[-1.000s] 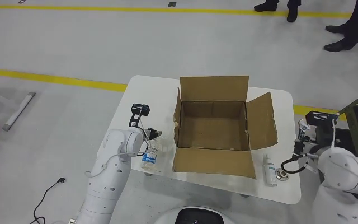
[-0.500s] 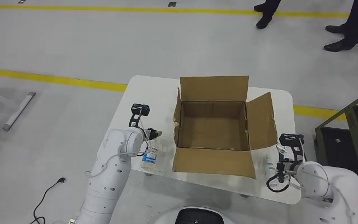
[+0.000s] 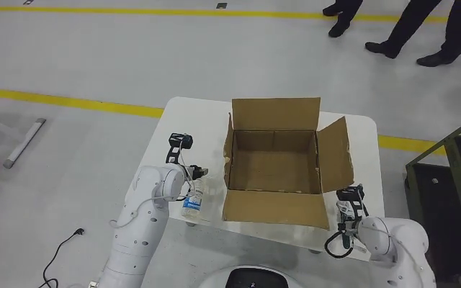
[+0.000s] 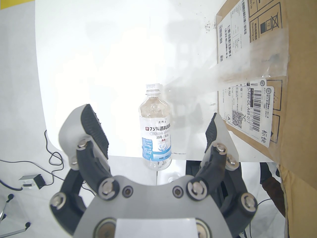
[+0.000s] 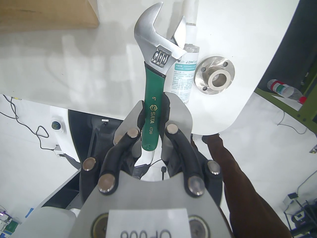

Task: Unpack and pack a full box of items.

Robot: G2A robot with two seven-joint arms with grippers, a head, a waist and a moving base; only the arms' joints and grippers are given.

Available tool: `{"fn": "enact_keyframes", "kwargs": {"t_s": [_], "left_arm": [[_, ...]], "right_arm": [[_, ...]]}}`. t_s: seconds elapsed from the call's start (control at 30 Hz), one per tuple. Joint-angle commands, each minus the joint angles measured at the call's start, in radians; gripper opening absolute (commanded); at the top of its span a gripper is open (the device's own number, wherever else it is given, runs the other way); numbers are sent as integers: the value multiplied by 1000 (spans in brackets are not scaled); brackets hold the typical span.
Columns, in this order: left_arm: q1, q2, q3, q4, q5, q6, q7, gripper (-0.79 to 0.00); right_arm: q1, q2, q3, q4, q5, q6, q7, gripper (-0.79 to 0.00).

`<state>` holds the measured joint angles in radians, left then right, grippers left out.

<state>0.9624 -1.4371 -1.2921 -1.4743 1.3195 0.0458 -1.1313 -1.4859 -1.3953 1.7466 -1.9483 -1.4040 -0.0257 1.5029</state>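
open brown cardboard box (image 3: 274, 169) at the middle of the white rounded table (image 3: 194, 119), its flaps raised and its right flap leaning out toward the table's right edge.

left gripper (image 4: 153, 118): spread wide and holding nothing. its ribbed pads (image 4: 95, 125) stand on either side of a clear plastic bottle with a blue-and-white label (image 4: 155, 130), apart from it. the bottle lies near the table's near-left corner. its long axis runs roughly parallel to the box's left wall, with the white cap toward the far edge and the base at, or just past, the near edge. a band of white surface separates the bottle from the box wall, and a wider band separates it from the left edge.

right gripper (image 5: 154, 105): closed on the lower handle of a green-handled steel adjustable wrench (image 5: 153, 75), at the near edge just beside the box's near-right corner. the wrench's long axis continues the line of the gripper, its head pointing away from the wrist over the table. the head overlaps a slim white-capped spray bottle (image 5: 184, 80) lying beyond it. a round metal flange (image 5: 214, 74) lies just beside that bottle, near the near-right corner. whether the wrench touches the surface cannot be told.
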Motion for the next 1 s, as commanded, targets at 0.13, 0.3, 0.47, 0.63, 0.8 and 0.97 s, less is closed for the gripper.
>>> {"fn": "enact_keyframes", "kwargs": {"t_s": [0.13, 0.3, 0.47, 0.63, 0.8, 0.97], "left_arm": [[0, 0, 0, 0, 0, 0, 0, 0], [0, 0, 0, 0, 0, 0, 0, 0], [0, 0, 0, 0, 0, 0, 0, 0], [0, 0, 0, 0, 0, 0, 0, 0], [0, 0, 0, 0, 0, 0, 0, 0], [0, 0, 0, 0, 0, 0, 0, 0]], "right_arm": [[-5, 3, -27, 44, -24, 19, -28, -785], [-3, 5, -46, 77, -38, 30, -51, -785], [-2, 7, -60, 111, -35, 38, -77, -785], [-1, 9, -73, 126, -40, 45, -88, -785], [7, 12, -82, 135, -45, 50, -91, -785], [18, 15, -92, 160, -57, 53, -95, -785]]}}
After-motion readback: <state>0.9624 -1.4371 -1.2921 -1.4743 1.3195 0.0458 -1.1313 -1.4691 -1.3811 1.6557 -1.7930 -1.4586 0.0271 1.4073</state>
